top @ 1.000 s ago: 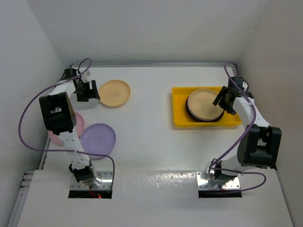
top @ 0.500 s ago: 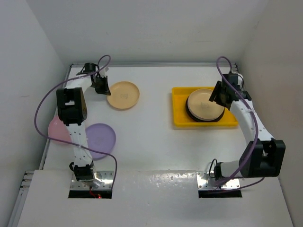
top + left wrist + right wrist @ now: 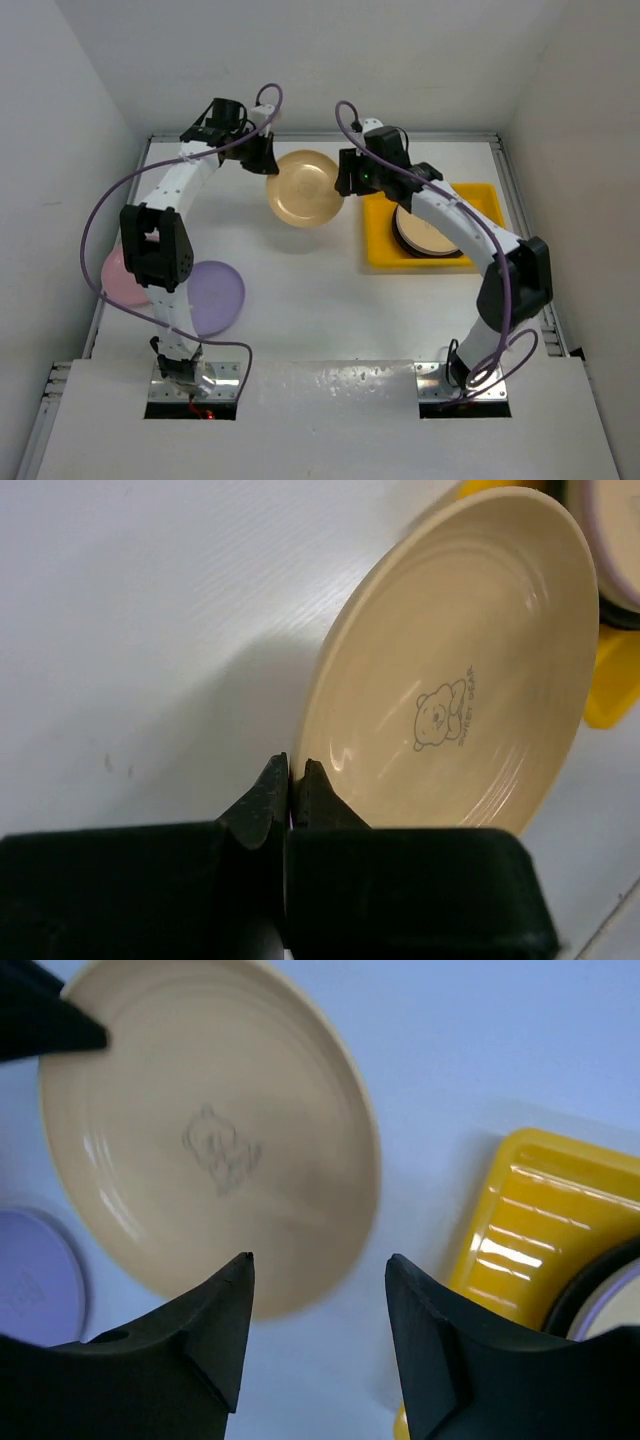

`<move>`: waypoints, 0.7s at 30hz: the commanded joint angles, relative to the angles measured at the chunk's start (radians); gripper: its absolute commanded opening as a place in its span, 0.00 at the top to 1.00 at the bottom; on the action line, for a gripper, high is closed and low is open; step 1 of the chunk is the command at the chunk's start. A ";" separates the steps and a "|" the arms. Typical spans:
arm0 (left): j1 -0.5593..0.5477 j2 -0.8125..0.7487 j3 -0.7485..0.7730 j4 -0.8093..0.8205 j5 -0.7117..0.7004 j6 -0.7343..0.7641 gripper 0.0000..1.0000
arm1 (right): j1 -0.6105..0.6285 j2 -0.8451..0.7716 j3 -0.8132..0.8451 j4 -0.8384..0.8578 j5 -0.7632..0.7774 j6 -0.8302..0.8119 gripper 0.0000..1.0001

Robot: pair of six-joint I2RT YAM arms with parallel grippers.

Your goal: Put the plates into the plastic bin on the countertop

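L pincer (image 3: 295,780) is clamped on the plate (image 3: 460,670) at its near rim only. The rest of the plate juts out ahead of the tips, tilted, and looks lifted off the counter (image 3: 320,290). R pincer (image 3: 318,1260) is spread wide w/ nothing in it. The plate's far rim is just ahead & a bit left of its tips, not between the jaws as far as I can tell. Bin (image 3: 540,1210) is just right of and below R pincer, w/ a stack (image 3: 430,235) inside under R forearm. Looks to me like a handoff or a carry-over to the bin. Risks from here, my read: (1) the grip is a thin edge pinch w/ all the weight out front, so any jerk could let the plate pivot or slip out. (2) R pincer is v. close, so if I nudge it fwd off-line a finger hits the rim and knocks the plate loose. (3) If L lets go before R has really bitten, the plate drops on the counter or the bin wall. (4) The stack fills much of the bin that I can see, so a plate set down off-centre could land on the wall & tip out. (5) The arms are converging, so they could bump or snag cables. Lilac plate (image 3: 215,295) and pink plate (image 3: 115,275) lie well behind L pincer, by its base, not yet binned.
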 commanded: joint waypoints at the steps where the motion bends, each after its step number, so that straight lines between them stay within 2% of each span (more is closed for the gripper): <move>1: -0.026 -0.063 0.013 -0.056 0.077 0.018 1.00 | 0.002 0.070 0.127 0.041 0.017 0.050 0.46; 4: -0.039 -0.083 0.002 -0.056 0.100 0.018 1.00 | 0.005 0.135 0.161 0.010 0.033 0.060 0.49; 9: -0.049 -0.083 -0.007 -0.056 0.155 0.018 1.00 | 0.005 0.150 0.127 -0.010 0.123 0.078 0.57; 14: -0.049 -0.092 -0.007 -0.056 0.189 0.036 1.00 | 0.003 0.159 0.113 -0.011 0.165 0.063 0.58; 21: -0.058 -0.092 -0.007 -0.084 0.072 0.078 1.00 | 0.009 0.110 0.125 -0.054 0.242 -0.009 0.58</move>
